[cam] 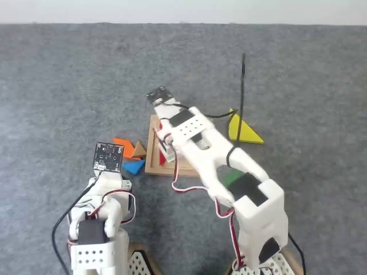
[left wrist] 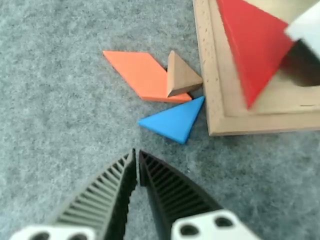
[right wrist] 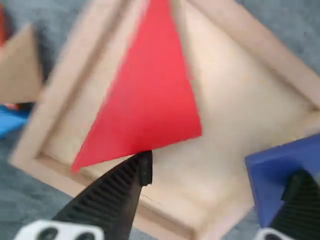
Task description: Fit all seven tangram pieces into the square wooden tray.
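Jaws spread wide on the right gripper [right wrist: 222, 175], hanging low over the wooden tray [right wrist: 250, 45]. Its wrist view shows the detail: one fingertip [right wrist: 142, 167] sits at the edge of the red triangle [right wrist: 150, 100] lying inside the tray, and a dark blue piece [right wrist: 277, 170] sits just beside the other finger. From the high view that arm covers most of the tray, leaving a sliver of red.

Over to the left gripper [left wrist: 136, 156]: jaws pressed together, pinching nothing, above grey carpet [left wrist: 55, 125]. Its wrist view shows three pieces just outside the tray's corner: an orange parallelogram [left wrist: 137, 72], a tan triangle [left wrist: 180, 77] tipped up against it, and a light blue triangle [left wrist: 175, 120] beside it. The high view adds a yellow triangle [cam: 243, 130] on the tray's far side.
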`<action>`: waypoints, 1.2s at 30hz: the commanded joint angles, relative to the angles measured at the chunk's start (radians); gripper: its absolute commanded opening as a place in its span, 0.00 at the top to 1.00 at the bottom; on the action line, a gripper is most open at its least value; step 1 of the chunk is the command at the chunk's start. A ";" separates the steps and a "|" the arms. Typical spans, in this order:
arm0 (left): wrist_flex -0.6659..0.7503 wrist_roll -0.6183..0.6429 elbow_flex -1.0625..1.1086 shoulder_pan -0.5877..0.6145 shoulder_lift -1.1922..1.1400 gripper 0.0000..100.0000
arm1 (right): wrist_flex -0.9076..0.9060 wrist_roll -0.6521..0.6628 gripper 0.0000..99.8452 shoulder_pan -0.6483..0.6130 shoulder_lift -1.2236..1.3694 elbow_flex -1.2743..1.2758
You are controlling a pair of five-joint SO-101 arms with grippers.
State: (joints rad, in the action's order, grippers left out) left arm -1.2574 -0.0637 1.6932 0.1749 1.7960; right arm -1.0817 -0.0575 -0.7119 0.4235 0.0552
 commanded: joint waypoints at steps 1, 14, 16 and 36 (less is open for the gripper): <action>-0.005 0.008 -0.008 0.005 0.020 0.99 | 0.024 -0.025 0.60 -0.042 -0.022 -0.044; -0.005 0.008 -0.008 0.005 0.020 0.99 | -0.220 -0.015 0.60 0.048 -0.302 -0.048; -0.005 0.008 -0.008 0.005 0.020 0.99 | -0.260 0.044 0.60 0.162 -0.354 -0.049; -0.005 0.008 -0.008 0.005 0.020 0.99 | -0.183 0.404 0.51 0.484 -0.150 -0.081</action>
State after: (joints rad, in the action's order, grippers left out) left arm -1.2574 -0.0637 1.6932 0.1749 1.7960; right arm -1.2797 0.2739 -0.2271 0.2777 0.0338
